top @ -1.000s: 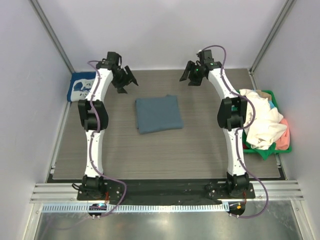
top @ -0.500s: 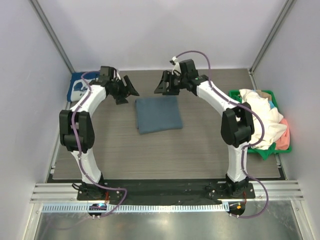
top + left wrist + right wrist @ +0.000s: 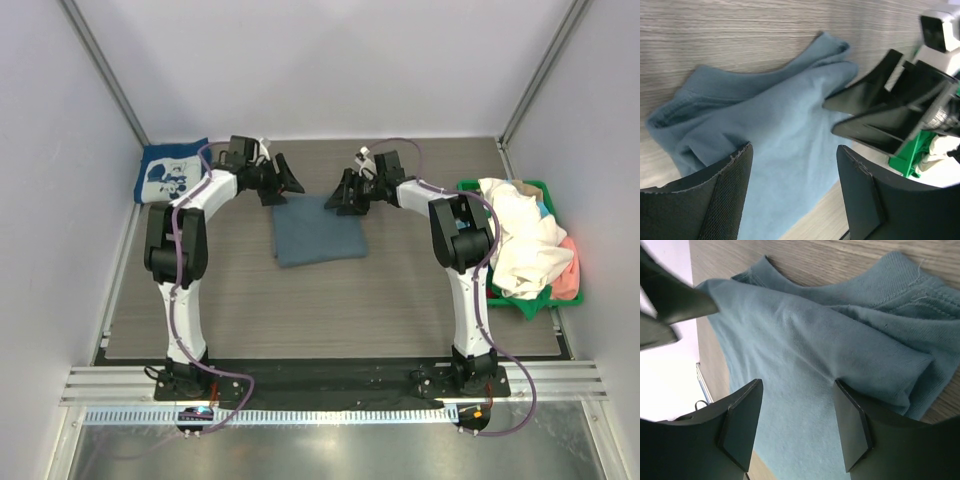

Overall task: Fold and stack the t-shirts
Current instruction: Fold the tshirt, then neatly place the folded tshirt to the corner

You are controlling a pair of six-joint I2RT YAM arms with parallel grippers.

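the folded slate-blue cloth t-shirt [image 3: 318,232] lay mid-way across the grey wood-grain table [image 3: 400,290]; the left gripper [image 3: 281,181] and right gripper [image 3: 346,193] hung at its far corners, both with fingers spread apart.

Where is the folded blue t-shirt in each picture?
Top external: the slate-blue folded cloth t-shirt lies in the middle of the table, toward the far side.
Left wrist: the t-shirt fills the centre and lower left, behind the camera's own fingers.
Right wrist: the t-shirt covers most of the picture.
Shared landmark: the grey wood-grain table, bare along the top of both wrist views.
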